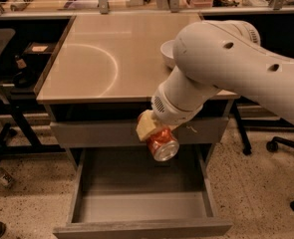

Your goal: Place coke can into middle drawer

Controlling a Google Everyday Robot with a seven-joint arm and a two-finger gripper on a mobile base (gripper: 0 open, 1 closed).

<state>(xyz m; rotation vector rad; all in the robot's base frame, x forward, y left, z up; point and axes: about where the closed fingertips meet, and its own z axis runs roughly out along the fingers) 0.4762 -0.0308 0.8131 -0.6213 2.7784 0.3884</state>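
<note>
Red-orange with silver ends, the coke can (163,143) is seen just below the middle of the frame, clamped in the gripper (154,133), whose pale fingers (146,126) are pressed against its side. It is held tilted in the air, in front of the closed grey drawer front (96,132) and above the middle drawer (131,183), which stands pulled out across the lower centre with its floor bare. Grasp and lift are judged done; lowering into the drawer and release are not yet done. A white bowl (167,54) sits on the table (96,59), upper centre.
</note>
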